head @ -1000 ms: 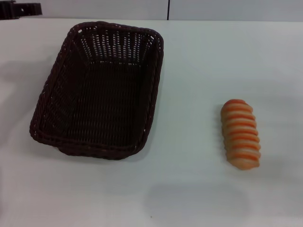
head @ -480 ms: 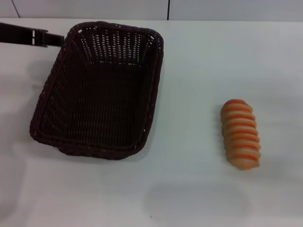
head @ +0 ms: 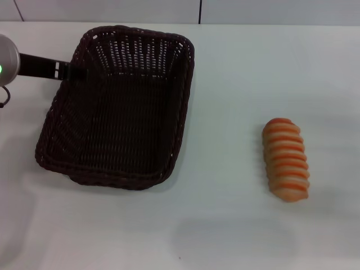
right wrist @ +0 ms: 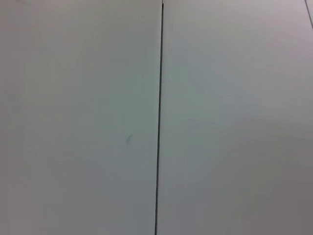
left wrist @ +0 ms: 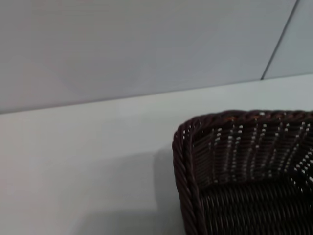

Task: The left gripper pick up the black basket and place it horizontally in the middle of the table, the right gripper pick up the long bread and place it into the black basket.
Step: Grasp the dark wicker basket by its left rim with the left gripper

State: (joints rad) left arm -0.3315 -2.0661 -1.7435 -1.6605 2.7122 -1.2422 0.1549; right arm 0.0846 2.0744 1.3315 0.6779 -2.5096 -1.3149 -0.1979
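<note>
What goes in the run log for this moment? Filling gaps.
left gripper at black basket left rim | long bread on table | right gripper unseen

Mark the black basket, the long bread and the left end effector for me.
black basket point(head: 121, 112): head view, woven floor inside.
long bread point(head: 286, 160): head view, middle of its striped top.
left end effector point(head: 77, 71): head view, black fingertips at the basket's left rim.

Pale wall point(head: 270, 11), one dark, possibly panel, seam point(right wrist: 159, 117).
</note>
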